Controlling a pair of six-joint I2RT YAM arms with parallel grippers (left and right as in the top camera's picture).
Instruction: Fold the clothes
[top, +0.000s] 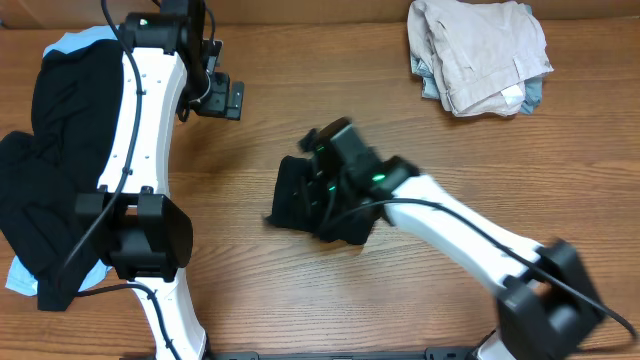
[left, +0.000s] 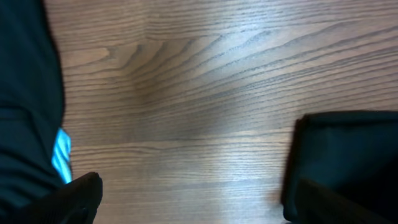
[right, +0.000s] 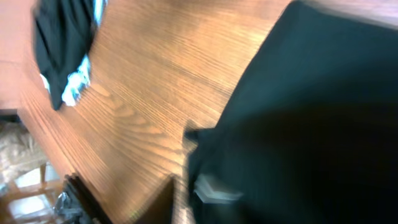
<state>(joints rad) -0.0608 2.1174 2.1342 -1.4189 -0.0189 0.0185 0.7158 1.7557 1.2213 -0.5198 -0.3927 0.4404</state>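
A folded black shirt (top: 298, 195) lies mid-table, bunched up around my right gripper (top: 335, 190), which is partly open and opening. The right wrist view is blurred: black fabric (right: 298, 106) fills its right side, with a small white label (right: 214, 188) near the jaws. My left gripper (top: 225, 98) hovers over bare wood at the back left, open and empty (left: 193, 191). A pile of black clothes (top: 55, 110) over light blue fabric (top: 75, 40) lies at the left edge. It also shows in the left wrist view (left: 25, 93) and the right wrist view (right: 62, 37).
A stack of folded beige and cream clothes (top: 480, 55) sits at the back right. The wooden table (top: 300, 300) has bare wood between the piles. The left arm's white links (top: 140, 120) lie over the pile at the left.
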